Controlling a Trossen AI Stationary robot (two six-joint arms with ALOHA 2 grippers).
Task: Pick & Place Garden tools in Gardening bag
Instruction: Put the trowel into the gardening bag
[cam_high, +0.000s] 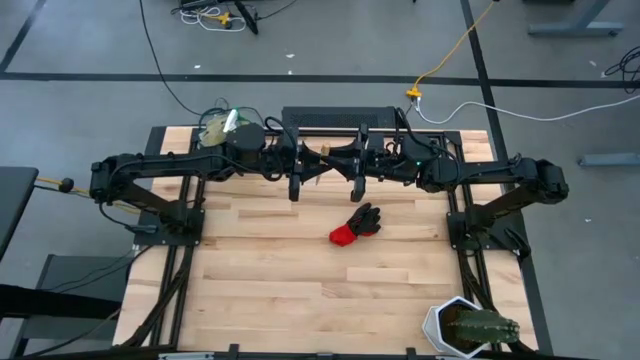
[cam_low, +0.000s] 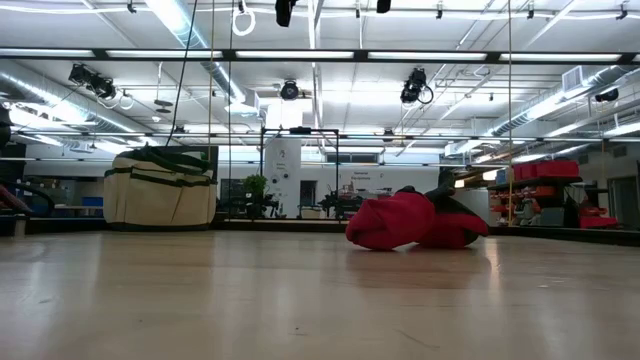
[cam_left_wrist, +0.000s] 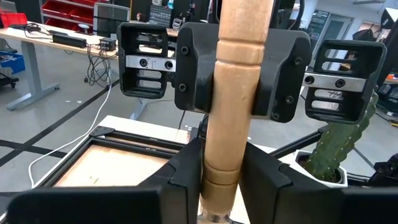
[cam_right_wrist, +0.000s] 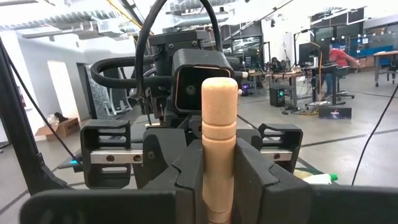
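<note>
A wooden-handled trowel (cam_left_wrist: 233, 106) stands upright in the air between my two grippers, over the far middle of the table (cam_high: 300, 270). My left gripper (cam_left_wrist: 224, 180) and my right gripper (cam_right_wrist: 219, 180) face each other there, and both are shut on its handle. They also show in the high view, the left (cam_high: 315, 168) and the right (cam_high: 342, 168). The red-and-black glove (cam_high: 357, 224) lies flat on the table just near of them. The beige bag with green trim (cam_low: 160, 188) stands at the far left (cam_high: 222, 128). The trowel's blade hangs below the handle. My left gripper pinches the lower part of the wooden handle (cam_left_wrist: 219, 163), just above the metal collar, between its two fingers. The fingers come level from the table's left and lie across the upright handle, which is clear of the table. My right gripper pinches the upper part of the handle (cam_right_wrist: 217, 149) between its two fingers; the rounded free end (cam_right_wrist: 219, 93) stands above them. The fingers come level from the table's right, across the handle. In the left wrist view its fingers (cam_left_wrist: 198, 62) sit higher than mine.
A white pot with a green cactus (cam_high: 470, 325) stands at the near right corner; it also shows in the left wrist view (cam_left_wrist: 339, 143). Bare wood lies near of the glove and toward the table's left. Black arm frames stand at both sides.
</note>
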